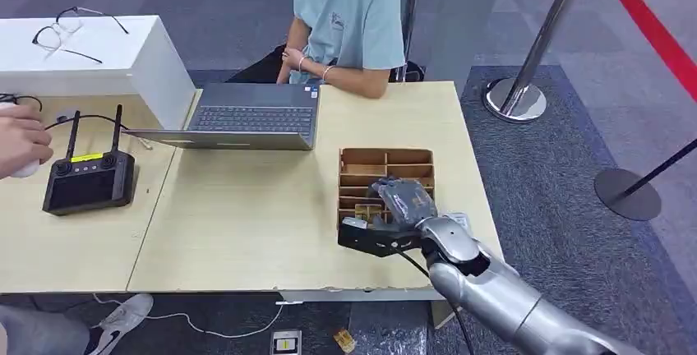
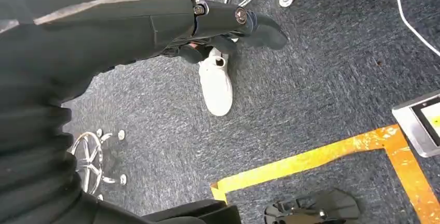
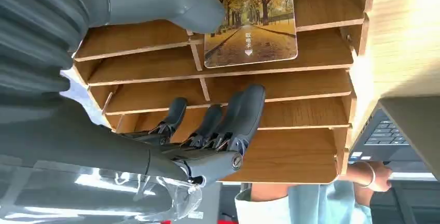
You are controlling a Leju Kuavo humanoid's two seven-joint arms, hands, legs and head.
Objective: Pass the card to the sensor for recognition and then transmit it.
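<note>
Pick step: right hand over the wooden rack, fingers apart, holding nothing, card standing in a slot just beside thumb; next, pinch it.

Wooden organizer; glossy printed card; matt grey carpet.

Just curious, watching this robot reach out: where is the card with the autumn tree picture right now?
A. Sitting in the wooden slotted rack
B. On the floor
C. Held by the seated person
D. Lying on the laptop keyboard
A: the card sits in a slot of the wooden rack, with the right hand open beside it, not gripping it.
</note>
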